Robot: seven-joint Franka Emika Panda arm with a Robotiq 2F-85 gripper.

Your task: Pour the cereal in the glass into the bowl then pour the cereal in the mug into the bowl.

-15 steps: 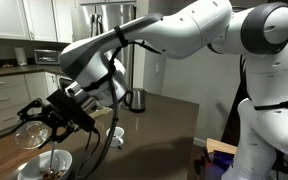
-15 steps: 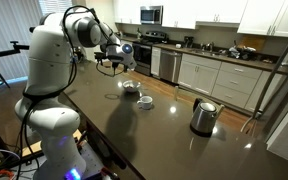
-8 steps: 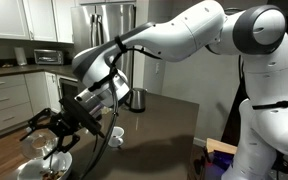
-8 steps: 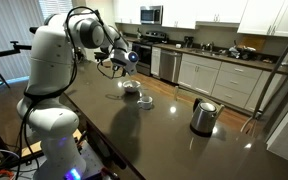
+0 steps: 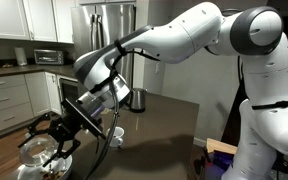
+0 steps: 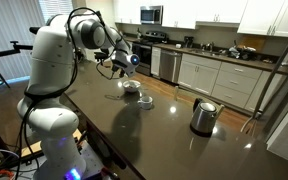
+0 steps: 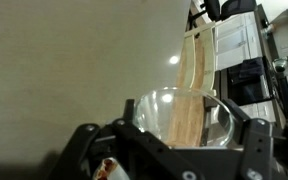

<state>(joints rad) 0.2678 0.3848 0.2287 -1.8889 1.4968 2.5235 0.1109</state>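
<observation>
The gripper (image 5: 47,138) is clamped around the clear glass (image 5: 31,148), its fingers on opposite sides of the wall, as the wrist view shows with the glass (image 7: 182,115) sitting between them. In an exterior view the glass hangs tipped over, right above the white bowl (image 5: 25,170) at the near end of the dark countertop (image 6: 134,130). The wrist camera looks straight through the glass and shows no brown pieces inside it; only a small reddish patch shows at the bottom edge, too cramped to name. A dark patch inside the bowl (image 6: 131,87) is probably the cereal (image 6: 132,86), though it is too small to be sure.

So the first pour, glass into bowl, looks to be at or near its end. The mug (image 5: 115,135) stands upright just beside the bowl, on the side towards the steel kettle (image 6: 203,116), which is well apart from the bowl, further along the counter. The mug (image 6: 145,100) is untouched, so the second pour is not yet begun.

Next, the glass needs to be brought upright and set down on bare counter clear of the bowl and mug, then released. After that the gripper must take the mug by its body or handle, lift it over the bowl and tip it without knocking the rim.
</observation>
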